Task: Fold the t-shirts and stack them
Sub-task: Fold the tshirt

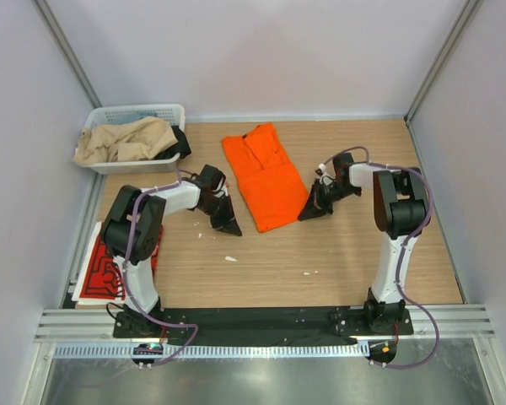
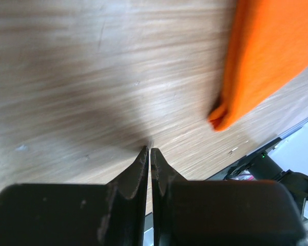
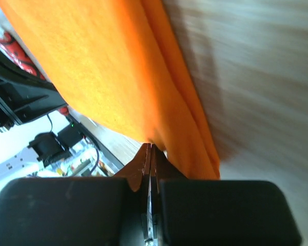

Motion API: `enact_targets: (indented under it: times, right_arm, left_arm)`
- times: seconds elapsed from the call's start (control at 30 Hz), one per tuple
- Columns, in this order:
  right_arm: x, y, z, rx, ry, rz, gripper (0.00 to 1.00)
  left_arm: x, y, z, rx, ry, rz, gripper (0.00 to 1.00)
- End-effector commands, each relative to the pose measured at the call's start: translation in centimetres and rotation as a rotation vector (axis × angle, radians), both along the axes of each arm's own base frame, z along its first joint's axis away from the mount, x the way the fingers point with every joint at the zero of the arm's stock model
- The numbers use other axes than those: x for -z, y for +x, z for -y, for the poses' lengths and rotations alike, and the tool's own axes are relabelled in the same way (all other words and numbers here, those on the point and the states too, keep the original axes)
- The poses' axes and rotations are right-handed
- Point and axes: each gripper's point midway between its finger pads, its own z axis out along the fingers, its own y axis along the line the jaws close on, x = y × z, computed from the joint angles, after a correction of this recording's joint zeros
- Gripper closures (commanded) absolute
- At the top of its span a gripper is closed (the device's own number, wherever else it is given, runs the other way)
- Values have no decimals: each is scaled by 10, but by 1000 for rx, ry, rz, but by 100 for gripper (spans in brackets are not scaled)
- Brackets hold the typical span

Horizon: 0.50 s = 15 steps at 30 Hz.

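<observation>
Both arms reach forward, elbows bent, wrists tipped down at the table point(image 1: 337, 261). Left gripper point(image 1: 229, 224) is pinched shut on nothing, over bare wood just off the near left corner of the orange tee point(image 1: 266, 177). Right gripper point(image 1: 309, 213) is closed too, tips at the right edge. That shirt lies folded mid-table between them. Red tee point(image 1: 105, 268) lies flat at the near left edge. There's open wood up front and a basket point(image 1: 135, 112) back left.

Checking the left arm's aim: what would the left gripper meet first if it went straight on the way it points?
Probably bare table, close ahead of the left gripper; the orange shirt lies off to one side.
</observation>
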Motion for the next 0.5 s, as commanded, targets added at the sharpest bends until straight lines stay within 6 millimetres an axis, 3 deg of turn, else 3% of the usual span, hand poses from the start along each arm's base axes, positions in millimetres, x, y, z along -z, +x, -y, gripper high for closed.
enact_targets:
  times: [0.0, 0.03, 0.1, 0.13, 0.17, 0.27, 0.4, 0.47]
  right_arm:
    - [-21, 2, 13, 19, -55, 63, 96]
    - [-35, 3, 10, 22, -34, 91, 95]
    - [-44, 0, 11, 32, -39, 106, 87]
    - [-52, 0, 15, 43, -65, 135, 82]
    - [-54, 0, 18, 51, -79, 142, 78]
    - [-55, 5, 25, 114, -126, 174, 57]
    - [-45, 12, 34, 199, -143, 158, 46]
    - [-42, 12, 41, 219, -166, 149, 45]
  left_arm:
    - [8, -19, -27, 9, 128, -10, 94]
    - [3, -20, -26, 6, 117, -8, 94]
    - [-13, -19, -21, 1, 80, 20, 87]
    - [-19, -18, -18, -8, 63, 26, 80]
    - [-26, -19, -12, -6, 24, 22, 66]
    - [-43, -12, 6, -24, -54, 52, 52]
    - [-46, -5, 34, -51, -142, 42, 46]
    - [-34, -6, 38, -133, -148, -35, 46]
